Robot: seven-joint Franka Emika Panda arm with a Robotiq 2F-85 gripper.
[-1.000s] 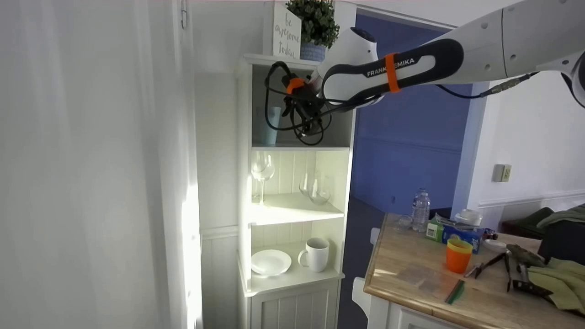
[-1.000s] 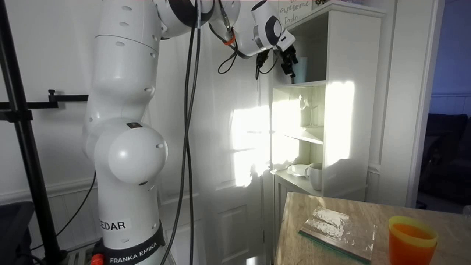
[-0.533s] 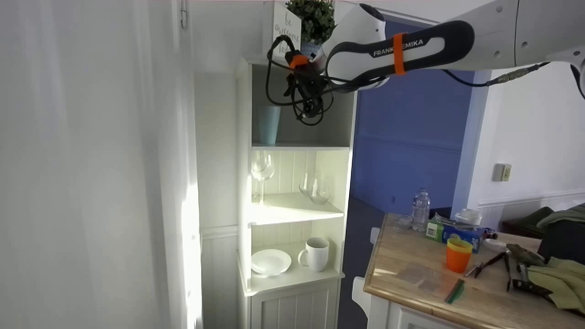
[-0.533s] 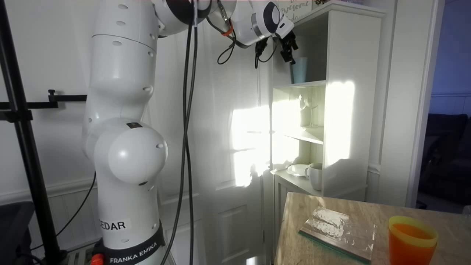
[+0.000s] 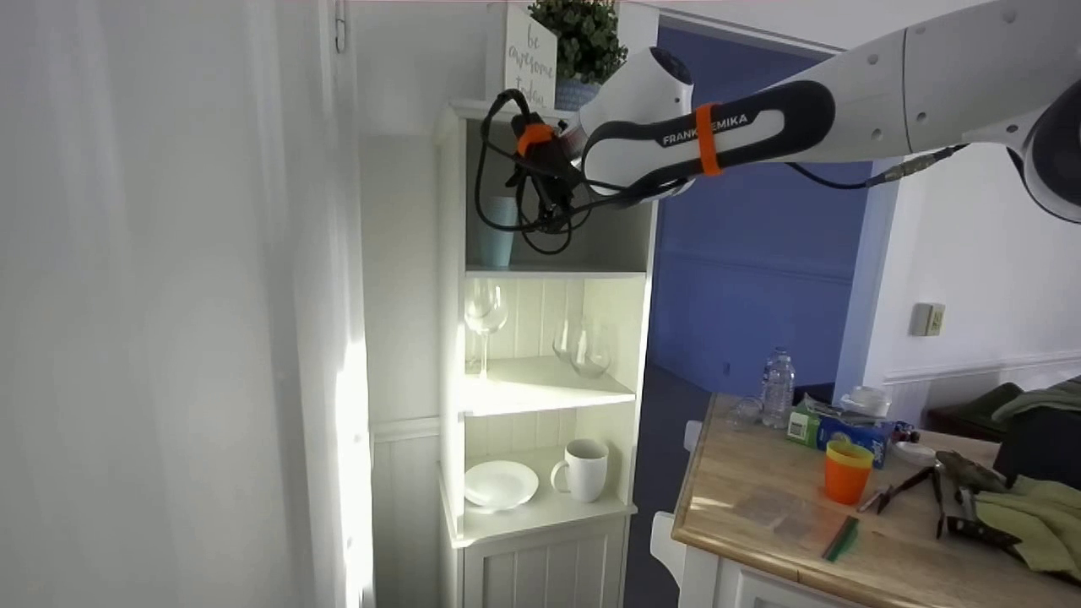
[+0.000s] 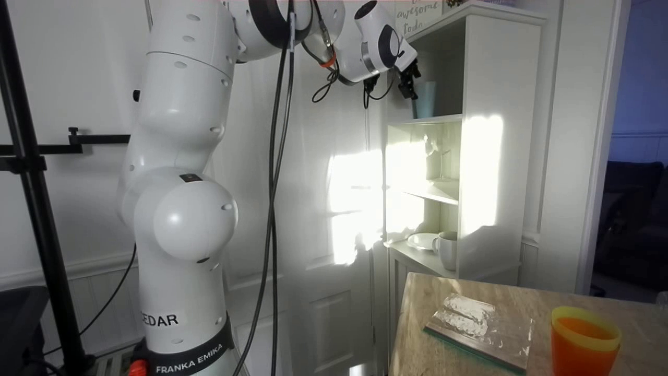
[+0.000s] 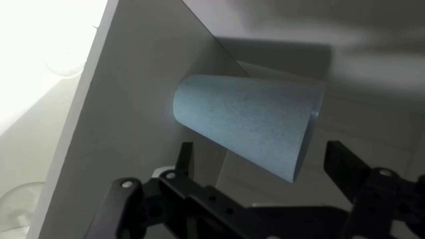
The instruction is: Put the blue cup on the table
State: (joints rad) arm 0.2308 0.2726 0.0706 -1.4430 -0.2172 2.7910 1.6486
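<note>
Blue cup point(image 7: 245, 116) stands upright on the top shelf point(image 5: 583, 273) of the white cabinet point(image 5: 549, 545), near that shelf's left end in an exterior view and well apart from the wooden surface point(image 5: 730, 473). The jaws are parted in the wrist view, a tip to either side of the blue cup, with a gap showing between each and its outline. In both exterior views the jaws are small and dark, their spacing hard to make out.

A black cable point(image 5: 479, 194) loops across the blue cup in an exterior view, and the arm point(image 5: 870, 93) covers the cabinet's top corner. Below, a wine glass point(image 5: 485, 317) and stemless glasses point(image 5: 591, 350) stand on the sunlit middle shelf; glare leaves them faint. A plate point(image 5: 501, 488) and mug point(image 5: 585, 470) share the shelf under that.

On the surface, a clear bag point(image 5: 798, 523) lies by the near left corner, an orange cup point(image 5: 847, 481) just beside it. A bottle point(image 5: 777, 393) stands near the far left corner, boxes point(image 5: 853, 437) next to it. Dark tools point(image 5: 980, 530), hard to tell apart, and a cloth point(image 5: 1043, 519) lie toward the right edge, which is cut off in both exterior views.
</note>
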